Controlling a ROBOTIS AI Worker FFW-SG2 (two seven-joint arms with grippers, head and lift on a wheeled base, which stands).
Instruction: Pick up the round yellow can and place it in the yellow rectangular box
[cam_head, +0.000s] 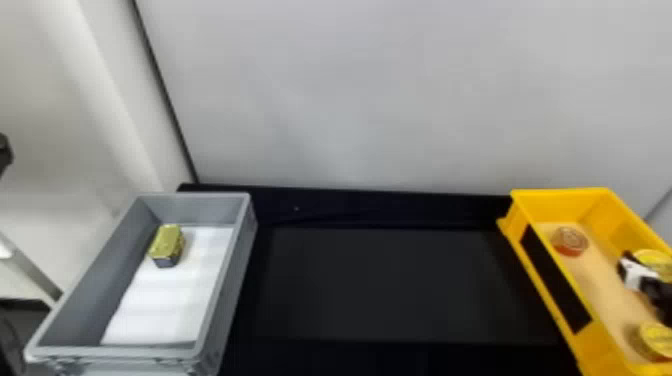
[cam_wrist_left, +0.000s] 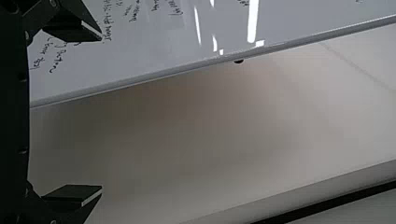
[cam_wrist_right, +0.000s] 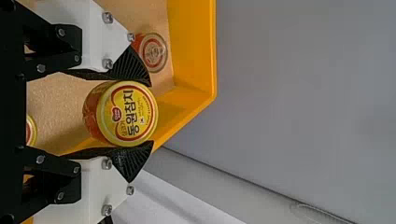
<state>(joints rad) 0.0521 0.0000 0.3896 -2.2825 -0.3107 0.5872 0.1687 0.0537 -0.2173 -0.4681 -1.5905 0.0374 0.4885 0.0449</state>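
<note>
Right claw (cam_wrist_right: 151, 113) clamped on the can (cam_wrist_right: 128, 114)

Both are at the right edge of the head view, in or just over the yellow box (cam_head: 560, 206). Stiff and probably weighty for its size, the can has smooth walls that might slip; opposite sides, squarely across the body, seem the best hold. The left claw (cam_wrist_left: 101, 113) has its fingers wide apart.

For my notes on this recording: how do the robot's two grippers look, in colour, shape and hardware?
The right gripper has black linkages, white blocks with silver-coloured screws, and black, ribbed fingers tapering to points. The left gripper looks different: a black body and linkages, with black, flat-faced, angular fingers, each with a thin pale strip along its edge.
</note>
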